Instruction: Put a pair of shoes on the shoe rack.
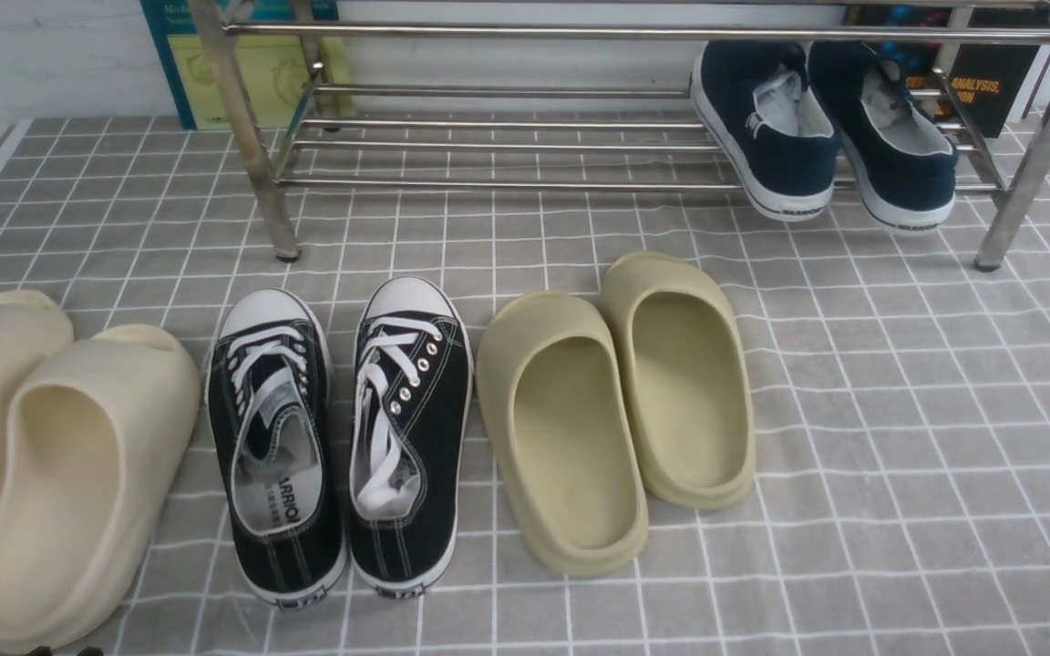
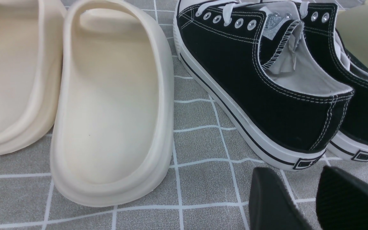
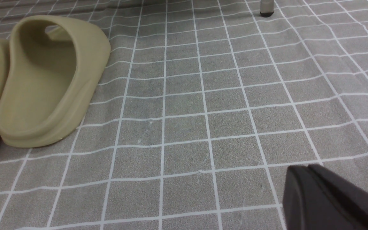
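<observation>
The two navy-blue slip-on sneakers, one (image 1: pixel 766 128) beside the other (image 1: pixel 894 137), sit side by side on the lower bars of the silver shoe rack (image 1: pixel 488 182) at its right end, heels overhanging the front bar. Only the tips of my left gripper show in the front view, at the bottom left edge. In the left wrist view my left gripper (image 2: pixel 299 191) is open and empty, low over the cloth just behind the heel of a black lace-up sneaker (image 2: pixel 260 83). In the right wrist view my right gripper (image 3: pixel 305 182) is shut and empty above bare cloth.
On the grey checked cloth, in a row before the rack: a cream pair of slides (image 1: pixel 69 456), the black lace-up pair (image 1: pixel 343 428) and an olive-green pair of slides (image 1: pixel 616 401). Books stand behind the rack. A rack leg (image 3: pixel 264 6) shows in the right wrist view.
</observation>
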You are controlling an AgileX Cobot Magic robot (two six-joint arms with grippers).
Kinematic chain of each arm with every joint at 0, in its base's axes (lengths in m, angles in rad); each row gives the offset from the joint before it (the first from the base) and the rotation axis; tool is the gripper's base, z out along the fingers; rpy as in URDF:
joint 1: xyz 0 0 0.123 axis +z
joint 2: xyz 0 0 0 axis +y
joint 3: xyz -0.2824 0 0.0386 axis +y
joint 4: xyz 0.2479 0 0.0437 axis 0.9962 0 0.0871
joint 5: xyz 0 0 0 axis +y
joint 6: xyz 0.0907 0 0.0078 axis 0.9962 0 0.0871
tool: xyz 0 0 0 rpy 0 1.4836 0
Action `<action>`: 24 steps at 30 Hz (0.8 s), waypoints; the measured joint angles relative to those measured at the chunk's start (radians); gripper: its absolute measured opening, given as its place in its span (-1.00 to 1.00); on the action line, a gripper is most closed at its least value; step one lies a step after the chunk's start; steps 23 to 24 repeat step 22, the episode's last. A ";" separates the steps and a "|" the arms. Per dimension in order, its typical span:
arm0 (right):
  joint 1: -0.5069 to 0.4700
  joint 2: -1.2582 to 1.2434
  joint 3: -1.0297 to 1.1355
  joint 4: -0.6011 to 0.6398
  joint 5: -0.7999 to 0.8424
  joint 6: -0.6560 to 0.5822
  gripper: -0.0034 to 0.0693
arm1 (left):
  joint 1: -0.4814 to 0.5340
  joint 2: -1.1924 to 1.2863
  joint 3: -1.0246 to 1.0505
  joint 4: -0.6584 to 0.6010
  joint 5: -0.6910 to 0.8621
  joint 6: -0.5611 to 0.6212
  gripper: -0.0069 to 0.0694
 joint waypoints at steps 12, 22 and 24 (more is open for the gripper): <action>0.000 0.000 0.000 0.000 0.000 0.000 -0.79 | 0.000 0.000 0.000 0.000 0.000 0.000 -0.19; 0.000 0.000 0.000 0.000 0.000 0.000 -0.75 | 0.000 0.000 0.000 0.000 0.000 0.000 -0.19; 0.000 0.000 0.000 0.000 0.000 0.000 -0.75 | 0.000 0.000 0.000 0.000 0.000 0.000 -0.19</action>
